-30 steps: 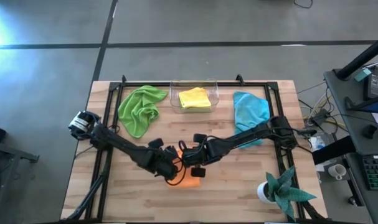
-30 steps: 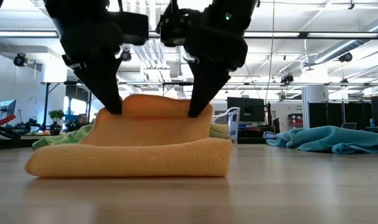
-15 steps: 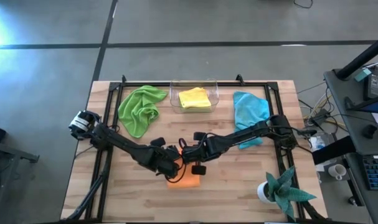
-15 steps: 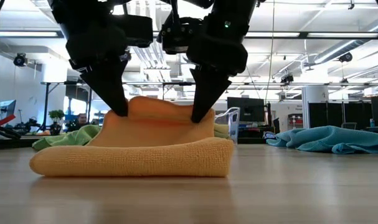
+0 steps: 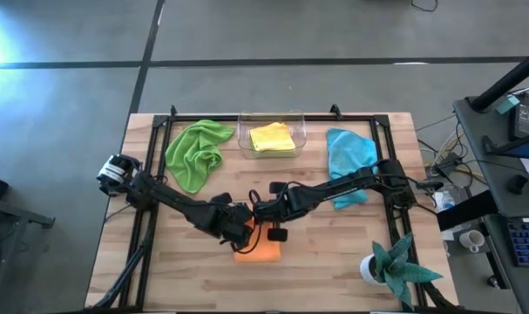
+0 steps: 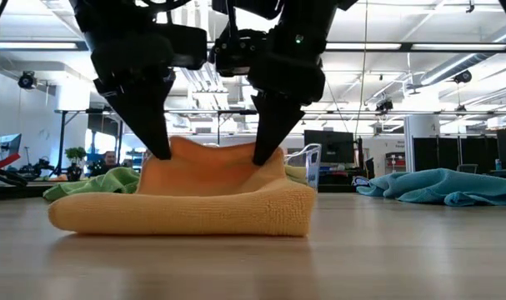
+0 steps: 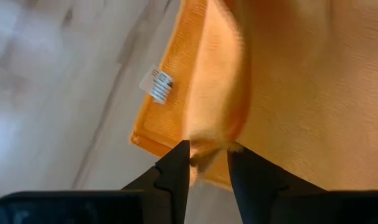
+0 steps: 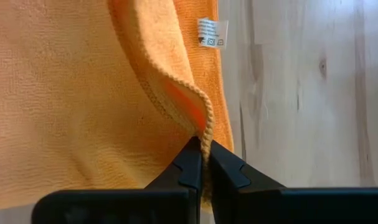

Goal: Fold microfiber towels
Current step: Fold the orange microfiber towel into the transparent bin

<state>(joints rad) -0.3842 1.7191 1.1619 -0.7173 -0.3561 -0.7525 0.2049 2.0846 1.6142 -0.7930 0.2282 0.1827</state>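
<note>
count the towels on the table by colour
lime green towel: 1
yellow towel: 1, in the clear bin
light blue towel: 1
orange towel: 1
total: 4 towels

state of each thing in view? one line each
orange towel: folded over, top edge lifted by both grippers
left gripper: parted, towel edge between fingers
right gripper: shut on towel edge
green towel: crumpled
blue towel: crumpled
yellow towel: folded, in clear bin
</note>
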